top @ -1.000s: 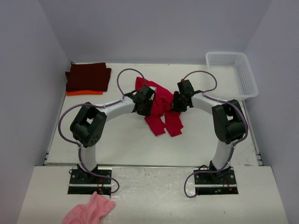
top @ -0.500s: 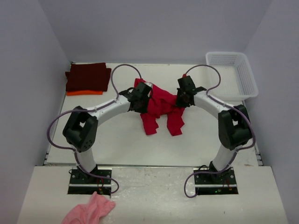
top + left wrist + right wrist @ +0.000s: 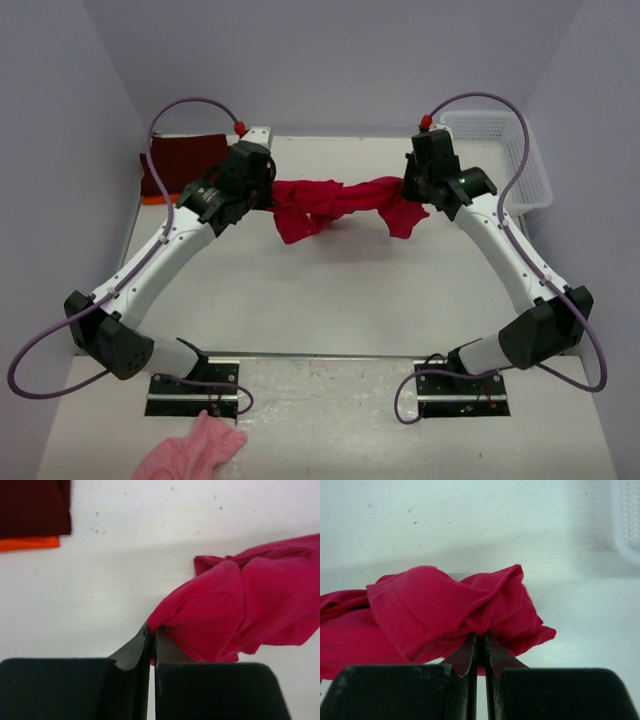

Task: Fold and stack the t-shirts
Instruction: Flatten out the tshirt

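stretching between both arms, the bright red t-shirt sags bunched over the table, left of the white basket. the left pincer is clenched on one end, the right pincer on the other. the maroon t-shirt lies folded on the orange t-shirt, far left of the basket.

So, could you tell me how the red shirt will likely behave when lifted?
Probably floppy: the red shirt sags and bunches between the left gripper and right gripper. Likely light, since two small pinches hold it. It might slip, as each holds only a fold.
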`<state>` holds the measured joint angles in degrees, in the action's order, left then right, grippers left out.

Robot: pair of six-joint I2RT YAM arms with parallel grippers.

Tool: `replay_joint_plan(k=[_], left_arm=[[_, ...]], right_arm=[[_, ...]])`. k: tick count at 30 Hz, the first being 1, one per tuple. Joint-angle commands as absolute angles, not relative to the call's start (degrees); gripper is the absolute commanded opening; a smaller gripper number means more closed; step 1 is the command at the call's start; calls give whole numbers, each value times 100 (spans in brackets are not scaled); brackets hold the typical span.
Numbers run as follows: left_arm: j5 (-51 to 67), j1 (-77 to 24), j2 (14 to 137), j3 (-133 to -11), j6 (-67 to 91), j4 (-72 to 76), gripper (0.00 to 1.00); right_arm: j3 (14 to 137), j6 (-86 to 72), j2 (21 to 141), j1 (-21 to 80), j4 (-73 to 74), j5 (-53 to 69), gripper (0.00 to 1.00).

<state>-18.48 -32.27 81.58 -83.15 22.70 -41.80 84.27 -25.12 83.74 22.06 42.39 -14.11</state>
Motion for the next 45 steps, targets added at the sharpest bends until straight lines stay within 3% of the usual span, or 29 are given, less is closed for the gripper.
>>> replay_joint_plan(k=[1,11,22,30,38,45], left_arm=[[-2626,-3067,7700,-8482,2100,-4824,0],[-3594,-2742,6654,-8657,1943,-5660,0],[-4438,-2698,6162,-9332,1986,-6301,0],[-4394,-2698,5968,-10326,2048,-6741,0],[-3473,-2698,5520,-10740,1916,-5836,0],[-3286,-2698,5764,-10740,2092,-5967,0]], right_arm=[[8727,-2347,8130,2153,5026,-1872,0],[8420,-2355,7506,1907,5458,-2346,0],[9122,-2294,7137,1863,6160,-2585,0],[9431,-2381,6374,2389,6714,-2215,0],[10089,-2374,5345,2707,7049,-2136,0],[10591,-2338,5361,2716,7419,-1040,0]])
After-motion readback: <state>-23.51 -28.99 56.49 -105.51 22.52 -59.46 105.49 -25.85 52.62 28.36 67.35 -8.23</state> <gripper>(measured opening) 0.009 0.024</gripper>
